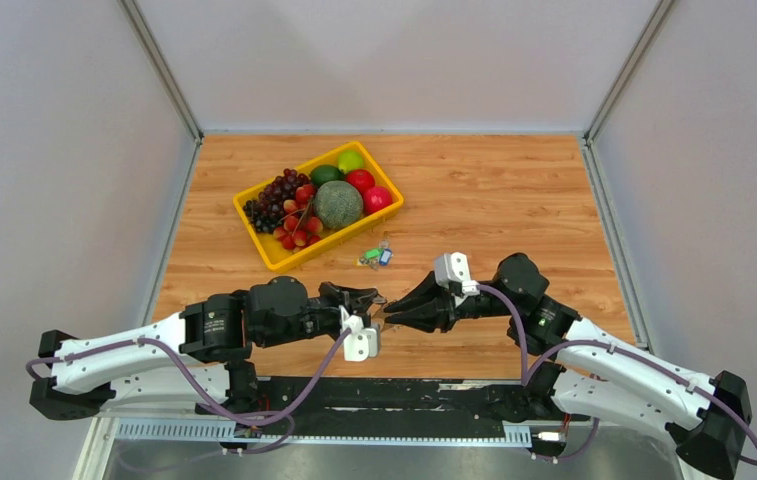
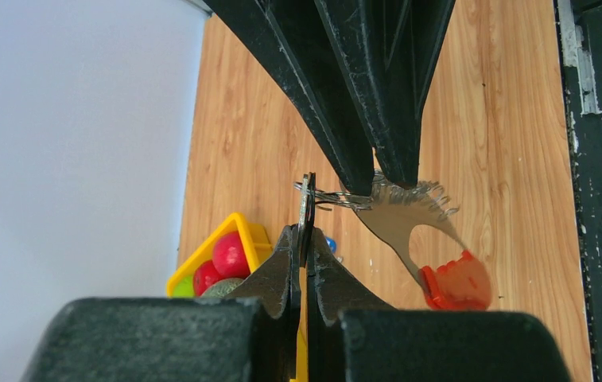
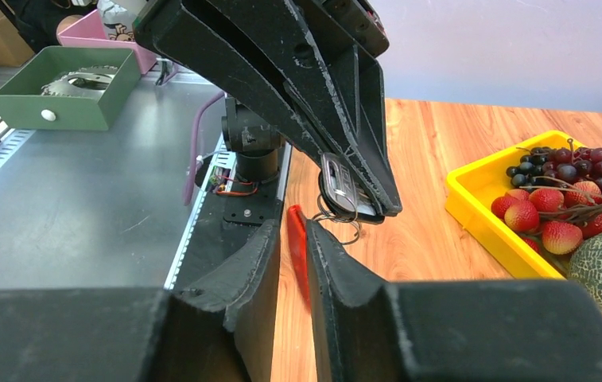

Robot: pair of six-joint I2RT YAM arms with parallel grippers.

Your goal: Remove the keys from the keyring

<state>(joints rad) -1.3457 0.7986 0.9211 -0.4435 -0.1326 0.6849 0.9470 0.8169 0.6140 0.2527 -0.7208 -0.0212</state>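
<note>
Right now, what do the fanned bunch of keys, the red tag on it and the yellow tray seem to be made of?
The keys look like metal, likely steel: silver-grey sheen, thin flat blades with toothed edges. The red tag is probably plastic: glossy and slightly see-through at the rim. The yellow tray looks like moulded plastic: even colour, smooth rounded rim.

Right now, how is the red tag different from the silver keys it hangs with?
The red tag is a smooth, rounded oval; the silver keys are grey metal with a jagged edge. The tag dangles free at the end, while the keys sit right at the tips of the left end effector. Both are linked together and held up off the table.
</note>
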